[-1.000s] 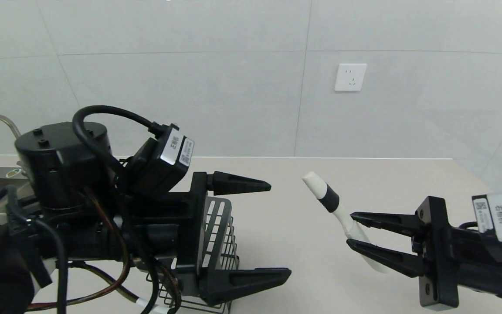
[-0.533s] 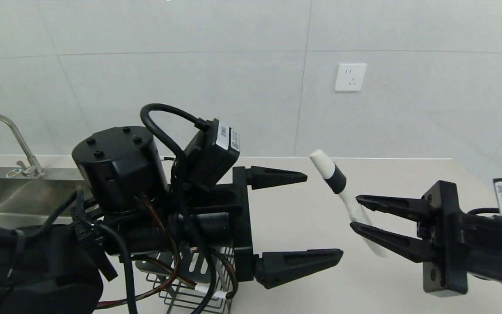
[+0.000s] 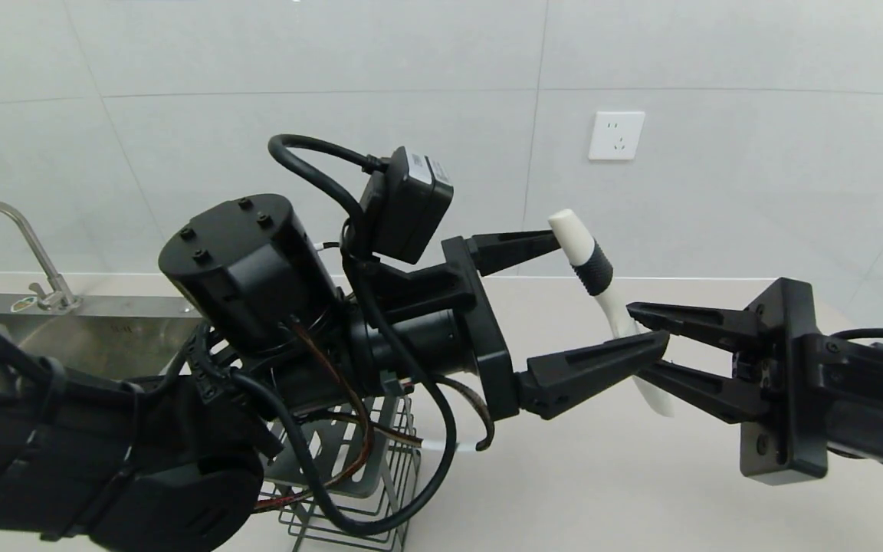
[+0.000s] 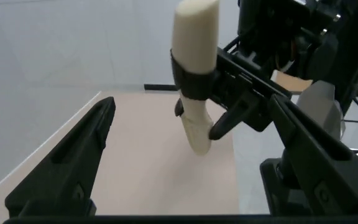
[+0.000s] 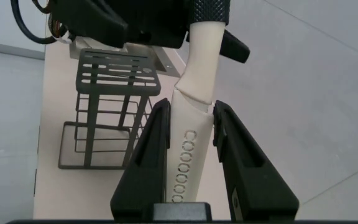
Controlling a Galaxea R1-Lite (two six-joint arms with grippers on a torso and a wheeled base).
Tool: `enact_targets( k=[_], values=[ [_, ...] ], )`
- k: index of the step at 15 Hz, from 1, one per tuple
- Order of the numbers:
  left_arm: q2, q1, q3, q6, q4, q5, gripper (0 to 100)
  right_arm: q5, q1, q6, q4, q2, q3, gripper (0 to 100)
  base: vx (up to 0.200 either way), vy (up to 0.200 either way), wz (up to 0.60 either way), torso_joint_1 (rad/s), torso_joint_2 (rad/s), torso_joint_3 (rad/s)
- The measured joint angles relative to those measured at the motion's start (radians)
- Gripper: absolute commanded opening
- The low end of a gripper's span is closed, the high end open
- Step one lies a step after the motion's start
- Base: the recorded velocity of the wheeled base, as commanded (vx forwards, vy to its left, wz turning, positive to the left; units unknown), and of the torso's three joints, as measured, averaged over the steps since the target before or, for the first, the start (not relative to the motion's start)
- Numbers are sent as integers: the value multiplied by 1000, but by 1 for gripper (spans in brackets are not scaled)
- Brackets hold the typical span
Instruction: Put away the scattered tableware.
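Left arm [image 3: 257, 261] hides part of wire rack [image 3: 319, 468] beside sink [image 3: 112, 337].

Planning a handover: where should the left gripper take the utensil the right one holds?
The black band near the utensil's free upper end, from the robot's left: the right gripper clamps the lower part; the open left gripper straddles the top.
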Motion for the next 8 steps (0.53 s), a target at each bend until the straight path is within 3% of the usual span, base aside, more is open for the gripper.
enact_targets(
  k=[5,8],
  values=[
    [59,-3,-88,-16,-74,2,100,0,0,0,-3,1,-29,0,0,0,0,0,0,0],
    [73,-10,-100,-50,-112,3,100,0,-1,1,-11,2,-44,0,0,0,0,0,0,0]
  ],
)
